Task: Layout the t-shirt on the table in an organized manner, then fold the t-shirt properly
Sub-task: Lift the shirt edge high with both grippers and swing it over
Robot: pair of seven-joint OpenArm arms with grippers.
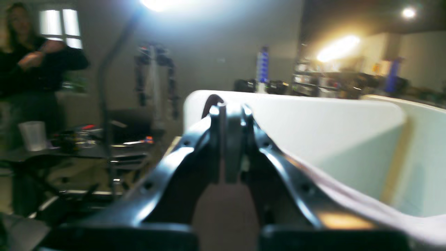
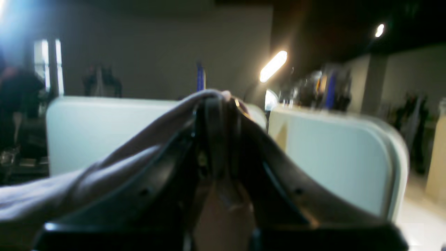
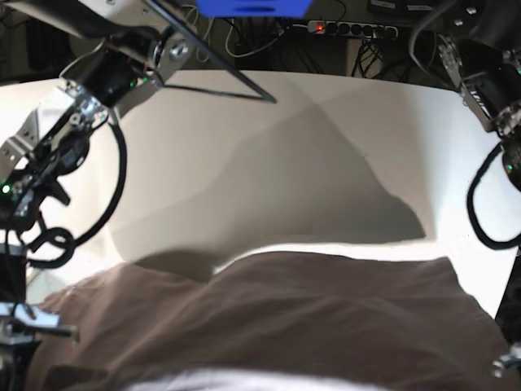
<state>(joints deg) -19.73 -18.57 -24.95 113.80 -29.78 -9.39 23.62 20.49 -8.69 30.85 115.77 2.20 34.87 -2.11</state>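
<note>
From the base view I see the t-shirt (image 3: 269, 318) stretched across the near edge of the table (image 3: 269, 147), raised off it, spanning left side to right. Behind it the table runs to its far edge. Each gripper appears to pinch cloth, though the wrist views are blurred.

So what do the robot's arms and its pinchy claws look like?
The arms are black and silver metal, with looping black cables and tiny green lights. The left gripper and right gripper have dark, shiny curved fingers dotted with small screw holes.
</note>
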